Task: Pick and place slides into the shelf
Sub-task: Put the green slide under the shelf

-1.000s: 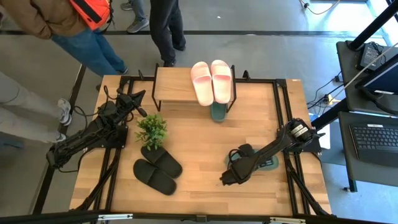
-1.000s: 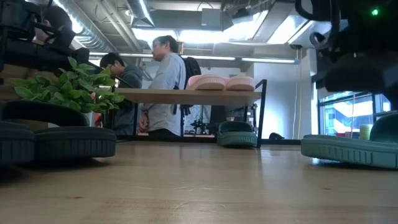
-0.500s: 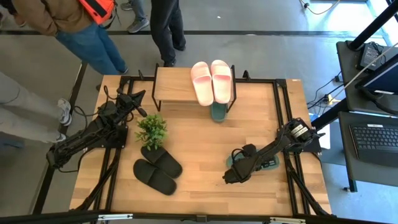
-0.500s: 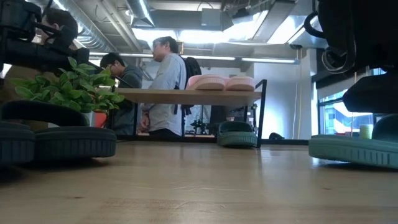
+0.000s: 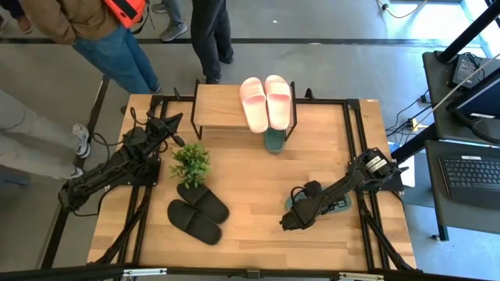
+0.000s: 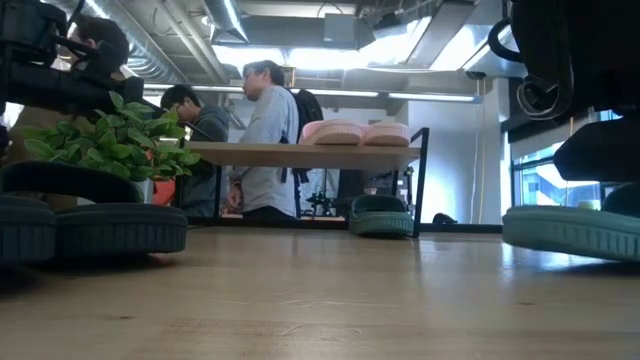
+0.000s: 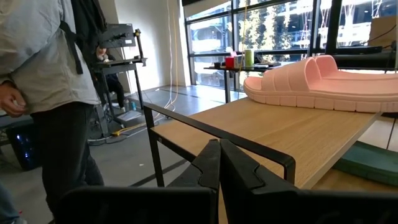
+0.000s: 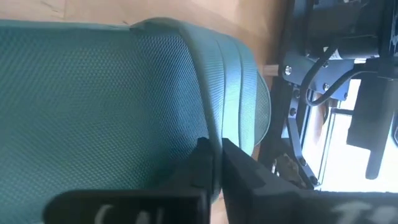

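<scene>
Green slide (image 5: 332, 204) right under the right gripper (image 5: 291, 221), fingers pinched tight on its edge, long axis along the arm, shelf (image 5: 219, 109) well off ahead, left gripper (image 5: 173, 121) shut and idle.

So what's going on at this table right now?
The right pincer has shut on the edge of a sage green rubber slide near the table's right side. The pale pink pair already sits on the small wooden-topped shelf, one green slide below it. The black pair waits. The left pincer idles shut.
</scene>
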`<state>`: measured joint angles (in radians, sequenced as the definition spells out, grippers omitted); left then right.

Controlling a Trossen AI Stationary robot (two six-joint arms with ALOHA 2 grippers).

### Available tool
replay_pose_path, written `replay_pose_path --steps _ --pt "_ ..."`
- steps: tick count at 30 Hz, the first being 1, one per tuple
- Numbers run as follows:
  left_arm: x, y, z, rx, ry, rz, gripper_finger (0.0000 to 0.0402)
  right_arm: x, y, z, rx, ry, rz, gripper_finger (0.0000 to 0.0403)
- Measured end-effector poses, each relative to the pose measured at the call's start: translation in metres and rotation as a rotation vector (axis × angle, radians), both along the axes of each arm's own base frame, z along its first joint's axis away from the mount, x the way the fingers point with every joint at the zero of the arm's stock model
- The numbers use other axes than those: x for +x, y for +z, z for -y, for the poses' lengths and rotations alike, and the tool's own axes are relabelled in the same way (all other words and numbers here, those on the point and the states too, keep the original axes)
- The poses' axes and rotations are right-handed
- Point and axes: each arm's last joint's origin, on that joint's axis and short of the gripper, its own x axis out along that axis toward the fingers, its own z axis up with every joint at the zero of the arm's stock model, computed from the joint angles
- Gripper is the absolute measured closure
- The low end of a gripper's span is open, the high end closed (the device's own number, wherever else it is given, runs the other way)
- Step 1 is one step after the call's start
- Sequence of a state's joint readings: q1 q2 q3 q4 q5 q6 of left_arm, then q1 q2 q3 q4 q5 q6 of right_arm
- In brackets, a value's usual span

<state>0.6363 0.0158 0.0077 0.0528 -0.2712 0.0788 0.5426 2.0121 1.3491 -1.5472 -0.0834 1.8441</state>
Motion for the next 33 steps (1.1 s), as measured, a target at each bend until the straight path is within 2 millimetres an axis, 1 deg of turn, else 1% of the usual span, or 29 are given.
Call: replay_pose_path --steps 4,9,13,15,18,21,27,30,33 --pt "0.0 0.0 0.0 0.0 0.0 0.0 0.0401 0.0 0.001 0.0 0.01 0.018 -0.008 0.0389" --pt "0.0 0.0 0.0 0.0 0.0 0.0 0.0401 0.007 0.011 -0.004 0.044 0.043 0.018 0.0389" --pt "0.0 0.0 0.0 0.0 0.0 0.0 0.0401 0.018 0.029 -0.01 0.1 0.098 0.091 0.0389" --pt "0.0 0.0 0.0 0.0 0.0 0.0 0.0401 0.025 0.038 -0.013 0.118 0.156 0.138 0.0389" --pt "0.0 0.0 0.0 0.0 0.0 0.0 0.0401 0.035 0.054 -0.016 0.113 0.249 0.221 0.0389" --pt "0.0 0.0 0.0 0.0 0.0 0.0 0.0401 0.044 0.069 -0.018 0.07 0.371 0.307 0.0389" --pt "0.0 0.0 0.0 0.0 0.0 0.0 0.0401 0.062 0.094 -0.008 -0.042 0.584 0.407 0.0389" --pt "0.0 0.0 0.0 0.0 0.0 0.0 0.0401 0.072 0.1 0.001 -0.075 0.696 0.423 0.0389" --pt "0.0 0.0 0.0 0.0 0.0 0.0 0.0401 0.086 0.102 0.015 -0.099 0.788 0.435 0.039"
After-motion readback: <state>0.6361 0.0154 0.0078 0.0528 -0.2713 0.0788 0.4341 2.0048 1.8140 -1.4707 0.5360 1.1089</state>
